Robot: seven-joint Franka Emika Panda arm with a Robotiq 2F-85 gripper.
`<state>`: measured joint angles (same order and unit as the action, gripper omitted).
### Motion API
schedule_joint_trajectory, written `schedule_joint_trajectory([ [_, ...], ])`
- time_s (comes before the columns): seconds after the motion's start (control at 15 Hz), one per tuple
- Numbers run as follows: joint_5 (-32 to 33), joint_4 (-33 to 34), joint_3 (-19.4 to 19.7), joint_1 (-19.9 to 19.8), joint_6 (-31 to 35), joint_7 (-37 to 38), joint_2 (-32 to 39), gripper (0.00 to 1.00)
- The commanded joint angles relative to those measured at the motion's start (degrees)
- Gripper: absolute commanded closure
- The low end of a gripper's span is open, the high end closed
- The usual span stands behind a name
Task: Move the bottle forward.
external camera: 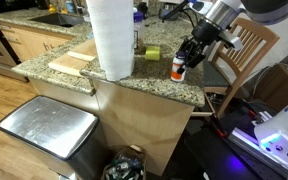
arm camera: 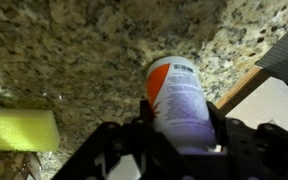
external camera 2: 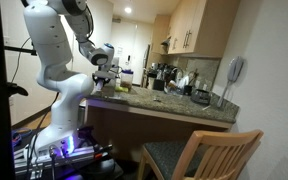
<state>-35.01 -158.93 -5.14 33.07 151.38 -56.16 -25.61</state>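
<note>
1. The granite countertop (external camera: 154, 88) fills the scene in both exterior views, with a steel trash can (external camera: 46, 130) on the floor below its corner.
2. The white robot arm (external camera 2: 59, 60) reaches over the counter's end, and a wooden chair (external camera: 252, 52) stands just beside that end.
3. A tall white paper towel roll (external camera: 111, 38) stands upright on the counter, with a pale cutting board (external camera: 72, 63) lying next to it.
4. The gripper (external camera: 182, 60) points down near the counter's edge. In the wrist view its two dark fingers (arm camera: 134, 130) press against either side of the bottle (arm camera: 179, 100), so it is closed around the bottle.
5. The bottle (external camera: 178, 68) is upright, white on top and orange-red below, near the counter corner closest to the chair. Whether its base touches the stone I cannot tell.
6. A small yellow-green block (external camera: 151, 52) lies on the counter between the roll and the bottle, apart from both.
</note>
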Motion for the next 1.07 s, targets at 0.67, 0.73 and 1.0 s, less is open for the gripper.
schedule_joint_trajectory([
  [0.67,0.4,-0.2,1.4,0.0,-7.9,0.5,-2.3,0.23],
  [0.73,0.6,-0.1,1.2,-0.2,-7.7,0.5,-2.2,0.17],
  [1.0,1.8,-0.1,0.8,-0.6,-6.6,0.8,-2.0,0.00],
])
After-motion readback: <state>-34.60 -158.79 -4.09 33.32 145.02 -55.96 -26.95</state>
